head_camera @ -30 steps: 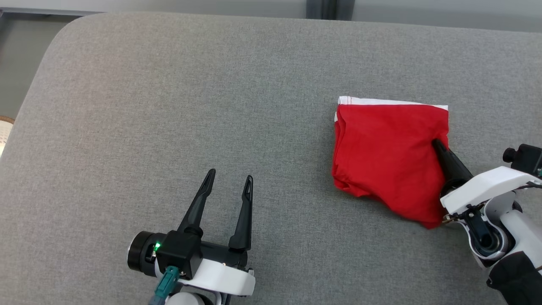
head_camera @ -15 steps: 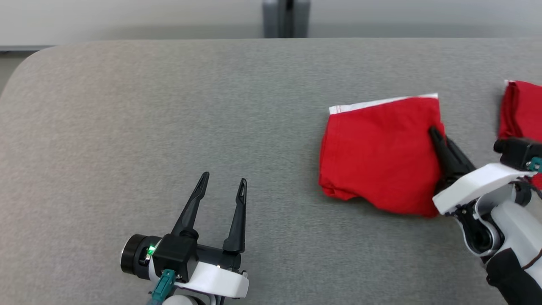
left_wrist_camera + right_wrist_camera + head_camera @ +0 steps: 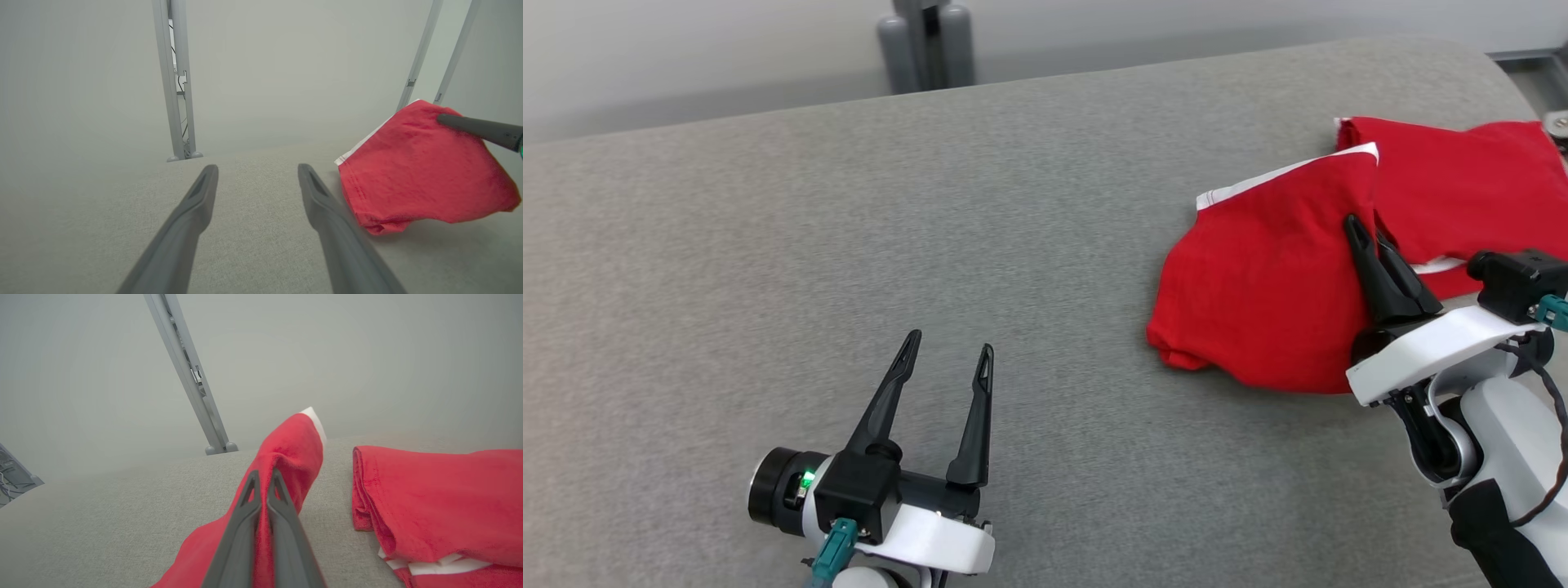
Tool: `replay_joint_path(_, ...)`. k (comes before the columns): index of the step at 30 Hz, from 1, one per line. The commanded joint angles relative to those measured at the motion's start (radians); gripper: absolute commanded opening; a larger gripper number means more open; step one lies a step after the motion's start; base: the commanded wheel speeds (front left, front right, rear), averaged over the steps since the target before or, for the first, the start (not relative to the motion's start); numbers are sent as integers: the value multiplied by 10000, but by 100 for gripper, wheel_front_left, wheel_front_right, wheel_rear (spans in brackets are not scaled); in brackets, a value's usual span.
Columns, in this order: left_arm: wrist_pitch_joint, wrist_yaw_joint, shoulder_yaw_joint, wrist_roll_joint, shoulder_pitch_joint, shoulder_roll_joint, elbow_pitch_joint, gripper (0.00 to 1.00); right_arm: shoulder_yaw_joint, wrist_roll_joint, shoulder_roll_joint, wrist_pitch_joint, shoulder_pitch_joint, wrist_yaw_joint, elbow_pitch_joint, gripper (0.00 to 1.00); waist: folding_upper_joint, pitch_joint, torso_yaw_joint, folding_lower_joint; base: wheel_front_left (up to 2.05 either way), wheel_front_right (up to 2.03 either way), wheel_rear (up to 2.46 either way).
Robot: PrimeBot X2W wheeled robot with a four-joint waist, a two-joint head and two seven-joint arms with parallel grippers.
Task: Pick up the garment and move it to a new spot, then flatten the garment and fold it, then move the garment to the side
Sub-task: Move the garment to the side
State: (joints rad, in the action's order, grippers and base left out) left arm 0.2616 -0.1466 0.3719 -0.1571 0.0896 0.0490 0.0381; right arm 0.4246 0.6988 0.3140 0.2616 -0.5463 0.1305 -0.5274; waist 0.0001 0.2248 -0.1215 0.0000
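right hand pinching red garment, edge lifted off grey worktop; left hand spread wide, empty, at 7 o'clock; second red cloth at 2 o'clock

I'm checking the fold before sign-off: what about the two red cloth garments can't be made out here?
Right wrist view: the shut right gripper and the bottom edge hide the lower part of the folded red garment with white trim; layers pinched unknown.
Same view: the right and bottom edges cut off the second red garment.
Head view: the right gripper covers that garment's near edge.
Left wrist view: haze; contact with the grey fabric surface unclear.
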Motion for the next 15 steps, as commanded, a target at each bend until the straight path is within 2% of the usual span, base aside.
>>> replay_joint_path(1, 39, 70, -67, 102, 114, 44, 15, 100, -60, -137, 5, 41, 52, 3, 65, 0, -1, 74, -467, 0, 0, 0, 0)
replay_joint_path(9, 39, 200, -104, 290, 255, 54, 56, 100, 172, -270, 188, 42, -432, 3, 5, 0, -1, 274, -1083, 0, 0, 0, 0)
replay_joint_path(15, 39, 325, -53, 368, 584, 85, -153, 100, 1045, -405, 858, 40, -1675, 2, -363, 0, -1, 812, -1247, 0, 0, 0, 0)
